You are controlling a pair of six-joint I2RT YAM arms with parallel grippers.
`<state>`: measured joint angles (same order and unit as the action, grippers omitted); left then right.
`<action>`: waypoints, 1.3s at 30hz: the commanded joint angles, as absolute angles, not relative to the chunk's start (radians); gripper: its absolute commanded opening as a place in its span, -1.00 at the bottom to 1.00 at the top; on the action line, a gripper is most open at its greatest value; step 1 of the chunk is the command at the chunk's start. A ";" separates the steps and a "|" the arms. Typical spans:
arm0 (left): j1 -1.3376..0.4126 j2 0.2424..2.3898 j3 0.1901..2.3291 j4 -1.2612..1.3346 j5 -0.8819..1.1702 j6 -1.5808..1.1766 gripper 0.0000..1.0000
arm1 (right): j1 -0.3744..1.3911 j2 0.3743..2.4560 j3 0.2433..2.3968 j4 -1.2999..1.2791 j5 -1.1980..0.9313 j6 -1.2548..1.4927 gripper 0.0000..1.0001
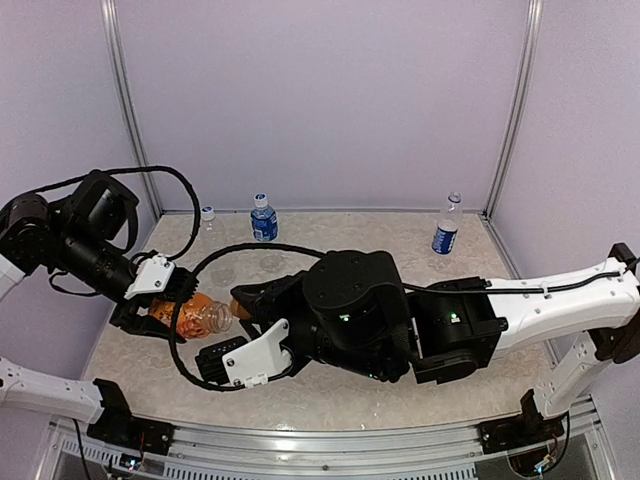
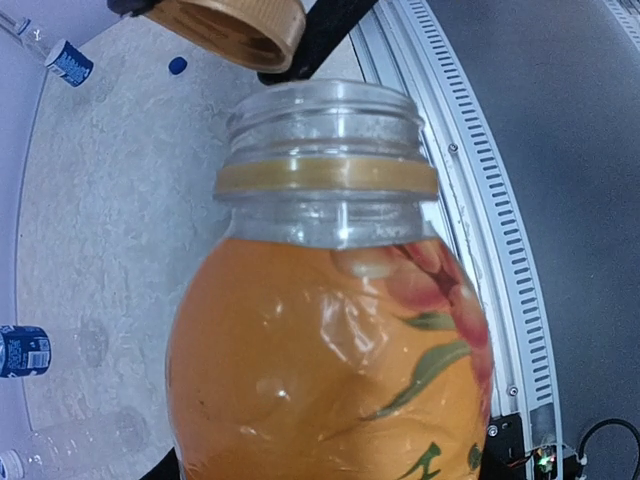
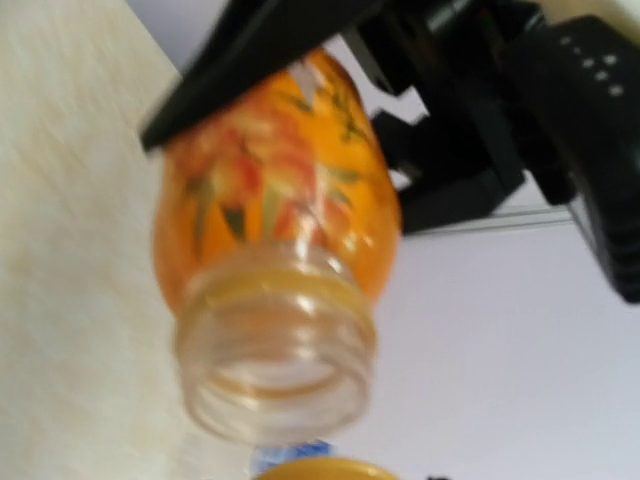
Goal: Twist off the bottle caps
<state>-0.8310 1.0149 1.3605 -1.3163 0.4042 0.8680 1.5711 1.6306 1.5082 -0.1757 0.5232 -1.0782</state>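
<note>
Left wrist view: the orange bottle (image 2: 330, 350) has no lid on. Its orange cap (image 2: 228, 30) sits just off the open neck, not touching it. Black fingers (image 2: 320, 40) of the right end effector (image 1: 250, 308) seem to pinch the cap, though only bits of them show. From the top, the left end effector (image 1: 172, 308) is squeezed around the orange bottle and holds it on its side above the tabletop (image 1: 350, 240). Far back stand the middle blue-label bottle (image 1: 263, 220) and the right blue-label bottle (image 1: 445, 232), only the middle one with its cap on.
</note>
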 commanded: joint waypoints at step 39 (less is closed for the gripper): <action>-0.646 0.808 1.106 -0.805 0.281 0.373 -0.41 | 0.694 1.938 1.238 -0.555 0.128 0.451 0.12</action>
<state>-0.6525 0.8108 1.1038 -0.8253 0.2531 0.3893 0.6918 1.9060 1.1954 -0.4740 0.1349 0.4297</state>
